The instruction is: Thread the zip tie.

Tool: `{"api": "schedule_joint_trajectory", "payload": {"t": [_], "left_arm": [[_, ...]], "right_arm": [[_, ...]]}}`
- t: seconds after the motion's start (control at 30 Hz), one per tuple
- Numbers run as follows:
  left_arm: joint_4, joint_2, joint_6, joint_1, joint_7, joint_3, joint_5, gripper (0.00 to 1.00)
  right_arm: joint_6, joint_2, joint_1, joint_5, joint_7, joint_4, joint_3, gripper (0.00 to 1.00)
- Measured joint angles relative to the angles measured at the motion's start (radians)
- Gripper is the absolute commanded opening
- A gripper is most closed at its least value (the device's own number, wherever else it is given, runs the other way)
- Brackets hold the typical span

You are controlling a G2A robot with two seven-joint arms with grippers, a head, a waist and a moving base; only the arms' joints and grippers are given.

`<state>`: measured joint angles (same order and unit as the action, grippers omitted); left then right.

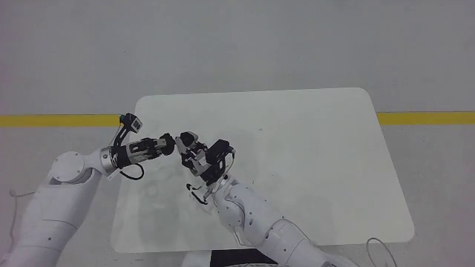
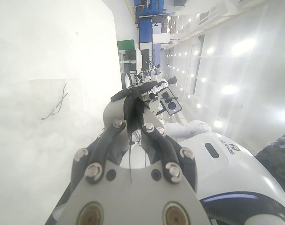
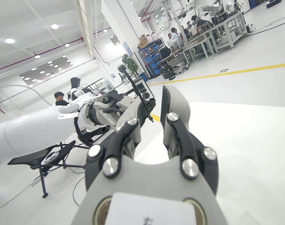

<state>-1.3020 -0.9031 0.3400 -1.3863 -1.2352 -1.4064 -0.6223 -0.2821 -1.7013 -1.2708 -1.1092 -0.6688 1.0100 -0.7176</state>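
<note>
**A:** What could have gone wrong there?

**B:** The left gripper [image 2: 130, 98] was clenched on the zip tie [image 3: 137, 93], holding it above the left part of the table [image 1: 312, 163]; the right gripper [image 3: 154, 111] stood slightly open, grasping nothing. Had it closed off-line, I judged it might have bent the thin strap or twisted it out of the grasp; then the tail would have missed the head.

**A:** Did the views differ?

**B:** Yes; the right wrist view showed the strap's free length slanting up beside the open fingers; the left wrist view showed the strap running back between its own fingers, and loose ties [image 2: 55, 108] lying on the table; the top view showed both grippers nearly tip to tip.
</note>
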Motion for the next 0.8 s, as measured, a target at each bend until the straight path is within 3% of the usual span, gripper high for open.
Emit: {"api": "schedule_joint_trajectory", "payload": {"t": [0.43, 0.5, 0.8], "left_arm": [[0.000, 0.000, 0.000, 0.000, 0.000, 0.000, 0.000, 0.00], [0.000, 0.000, 0.000, 0.000, 0.000, 0.000, 0.000, 0.00], [0.000, 0.000, 0.000, 0.000, 0.000, 0.000, 0.000, 0.00]], "right_arm": [[0.045, 0.028, -0.077, -0.074, 0.017, 0.131, -0.030, 0.06], [0.047, 0.030, -0.083, -0.075, 0.024, 0.141, -0.033, 0.00], [0.062, 0.029, -0.077, -0.076, 0.060, 0.148, -0.031, 0.00]]}}
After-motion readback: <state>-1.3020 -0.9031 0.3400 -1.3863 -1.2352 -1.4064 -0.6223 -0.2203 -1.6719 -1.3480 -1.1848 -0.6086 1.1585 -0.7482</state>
